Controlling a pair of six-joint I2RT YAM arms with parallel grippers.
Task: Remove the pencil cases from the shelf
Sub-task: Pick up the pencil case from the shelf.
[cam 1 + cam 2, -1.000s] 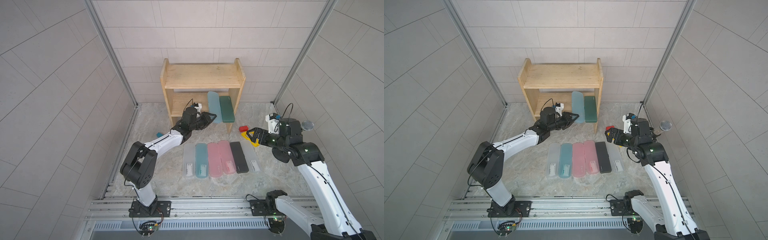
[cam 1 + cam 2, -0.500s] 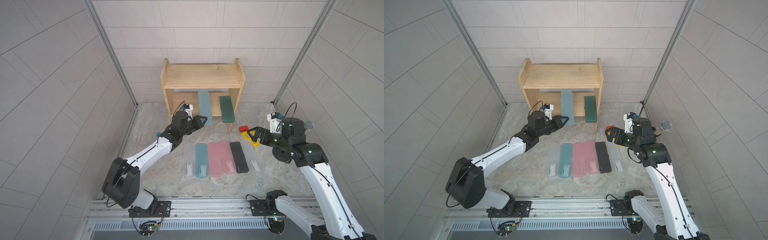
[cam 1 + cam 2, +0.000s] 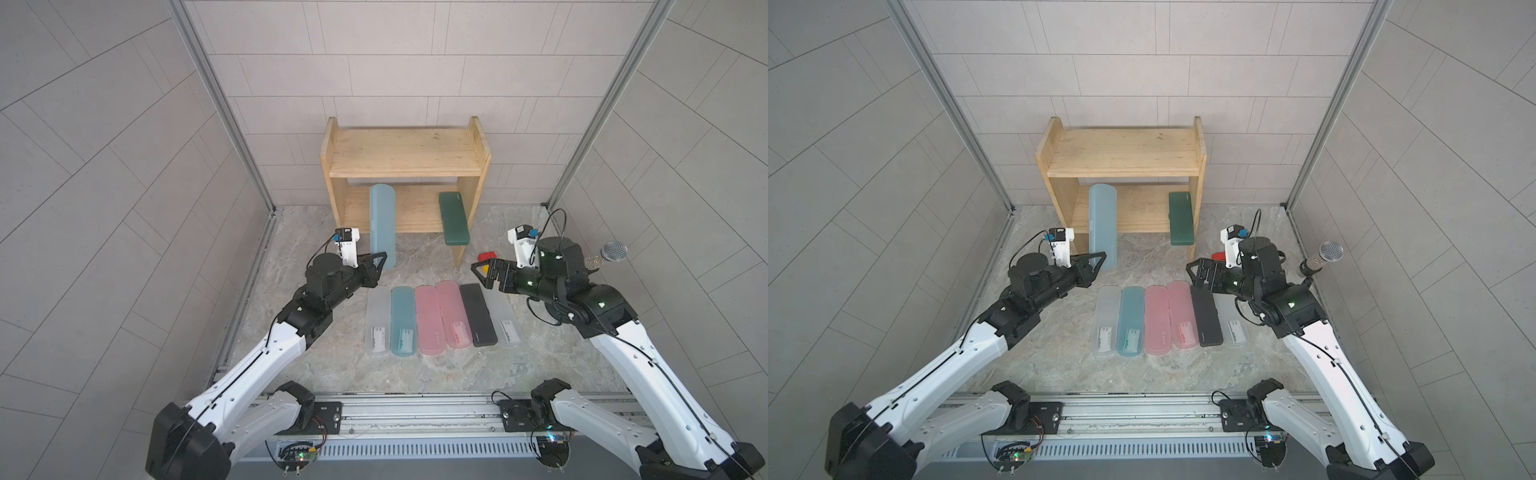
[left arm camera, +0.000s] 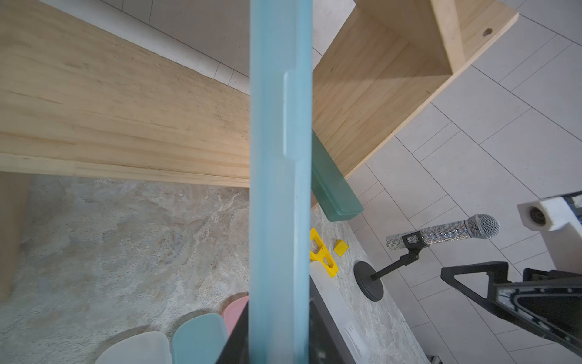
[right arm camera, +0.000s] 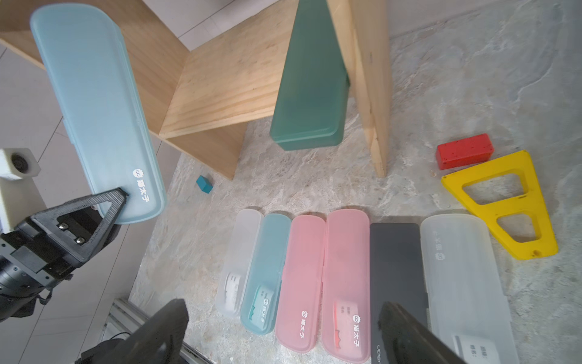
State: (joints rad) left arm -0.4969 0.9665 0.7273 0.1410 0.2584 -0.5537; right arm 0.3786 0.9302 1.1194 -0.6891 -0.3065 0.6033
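This is a robot lab cell. Grey tiled panels (image 3: 124, 166) enclose a stone-look tabletop (image 3: 374, 374), and two robot arms (image 3: 266, 353) bolt to an aluminium rail (image 3: 415, 409).

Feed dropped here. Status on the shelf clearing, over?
Left gripper shut on light teal case, raised at shelf front. Right gripper open, empty. Dark green case still on lower tier, path clear.

Left fingers (image 5: 115, 205) pinch the light teal case (image 5: 94, 104).

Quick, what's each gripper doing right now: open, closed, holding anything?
Left gripper: closed on one end of the light teal pencil case.
Right gripper: open, holding nothing.
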